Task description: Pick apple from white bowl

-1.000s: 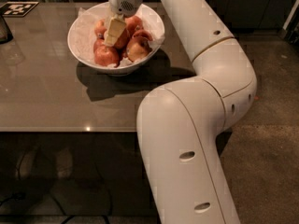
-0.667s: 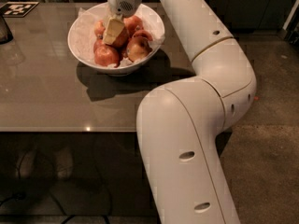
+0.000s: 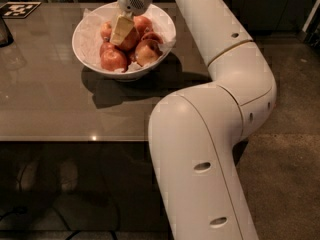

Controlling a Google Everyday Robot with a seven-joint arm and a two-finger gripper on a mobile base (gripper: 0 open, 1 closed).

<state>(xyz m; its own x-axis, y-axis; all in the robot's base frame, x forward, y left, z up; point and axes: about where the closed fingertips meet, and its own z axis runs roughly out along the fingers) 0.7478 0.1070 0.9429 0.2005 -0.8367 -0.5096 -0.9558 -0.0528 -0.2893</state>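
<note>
The white bowl [image 3: 82,46] stands on the far part of the brown table and holds several red apples on crumpled white paper. My gripper [image 3: 122,30] reaches down from the top into the middle of the pile, right against the central apple [image 3: 132,40], which it partly hides. An apple with a pale orange-yellow blush [image 3: 148,52] lies at the front right of the pile, and a darker red one [image 3: 113,59] at the front left. I cannot tell whether the gripper holds anything.
The brown table [image 3: 60,109] has its front edge across the middle of the view. A dark object [image 3: 4,31] stands at the left edge and a black-and-white marker [image 3: 20,9] lies at the far left corner. My large white arm [image 3: 210,134] fills the right foreground.
Almost nothing differs; the gripper stays in the pile of apples at nearly the same place and the apples have not shifted.
</note>
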